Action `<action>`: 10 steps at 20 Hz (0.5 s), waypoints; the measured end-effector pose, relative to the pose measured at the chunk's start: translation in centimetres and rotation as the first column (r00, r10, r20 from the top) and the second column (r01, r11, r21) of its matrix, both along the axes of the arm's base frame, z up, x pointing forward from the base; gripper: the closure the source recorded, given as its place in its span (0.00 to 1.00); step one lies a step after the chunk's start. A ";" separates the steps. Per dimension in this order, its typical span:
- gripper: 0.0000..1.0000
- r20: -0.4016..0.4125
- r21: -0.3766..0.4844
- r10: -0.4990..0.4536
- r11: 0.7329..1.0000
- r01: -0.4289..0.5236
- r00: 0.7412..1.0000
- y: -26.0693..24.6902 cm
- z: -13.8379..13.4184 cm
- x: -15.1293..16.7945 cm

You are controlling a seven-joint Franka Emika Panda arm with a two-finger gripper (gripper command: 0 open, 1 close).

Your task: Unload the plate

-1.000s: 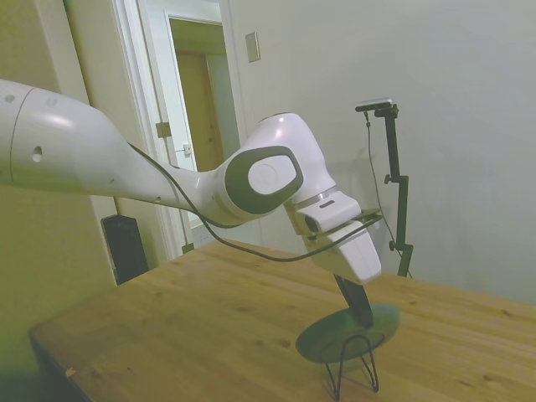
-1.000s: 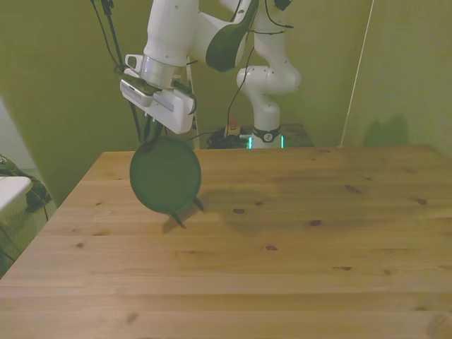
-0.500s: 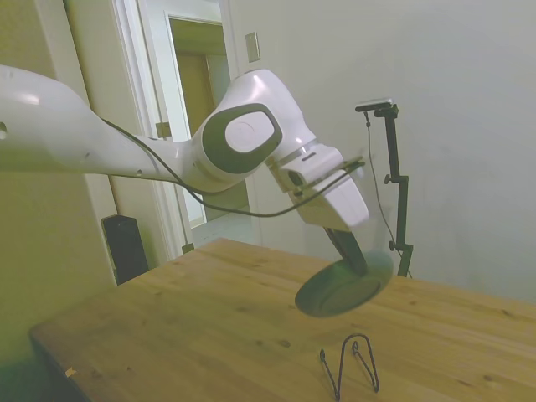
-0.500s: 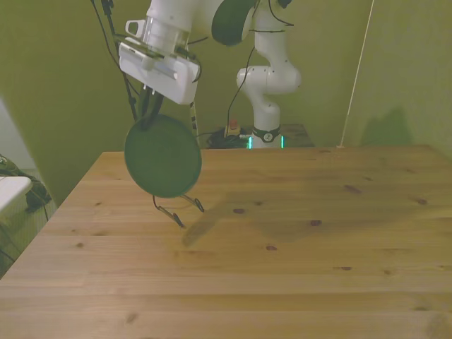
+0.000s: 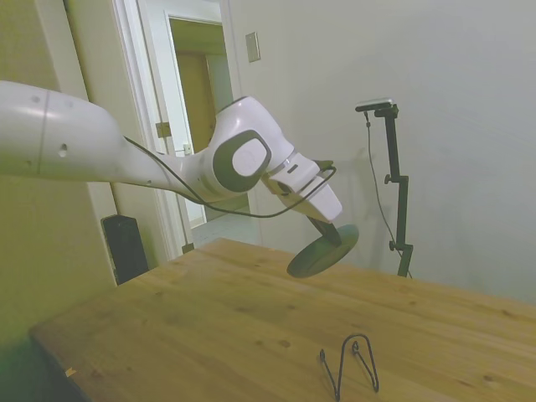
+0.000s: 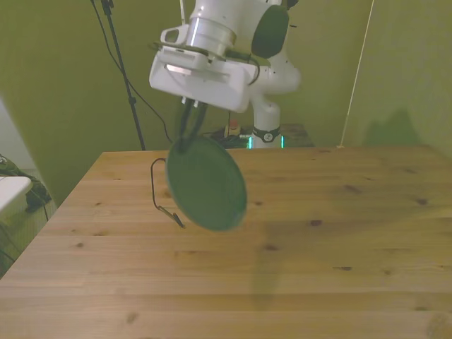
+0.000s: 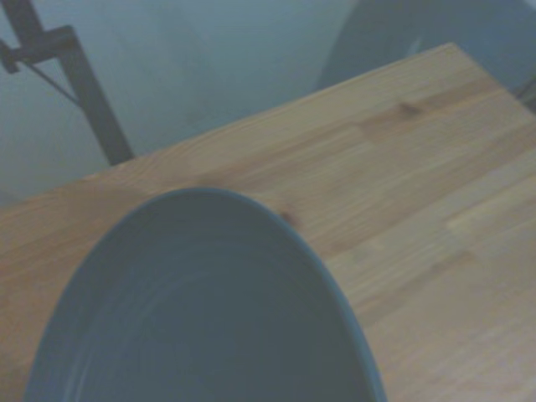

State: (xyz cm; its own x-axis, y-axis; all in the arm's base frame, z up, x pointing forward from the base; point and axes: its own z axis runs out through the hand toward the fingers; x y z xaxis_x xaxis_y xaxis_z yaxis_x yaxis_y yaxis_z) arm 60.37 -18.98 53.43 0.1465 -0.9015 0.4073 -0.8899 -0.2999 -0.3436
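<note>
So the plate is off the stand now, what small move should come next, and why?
Probably lower the plate toward bare table. The gripper holds it by its rim, tilted, in the air, clear of the wire stand, so only setting it down is left.

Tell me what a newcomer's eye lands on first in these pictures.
First, the plate, held tilted in the air above the wooden table with the claw gripping its upper rim. Next, the thin black wire stand, standing empty on the table near its front edge in the side view, apart from the plate.
</note>
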 end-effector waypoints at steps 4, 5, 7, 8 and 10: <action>1.00 0.035 0.071 0.016 0.997 -0.019 0.999 1.8 -5.2 3.8; 1.00 0.038 0.086 0.018 0.996 -0.021 0.999 2.0 -6.5 4.5; 1.00 0.031 0.116 0.027 0.993 -0.031 0.999 2.0 -8.8 5.5; 1.00 0.024 0.135 0.036 0.990 -0.039 0.999 2.0 -9.8 5.8; 1.00 0.011 0.169 0.059 0.984 -0.060 0.998 1.7 -11.4 6.0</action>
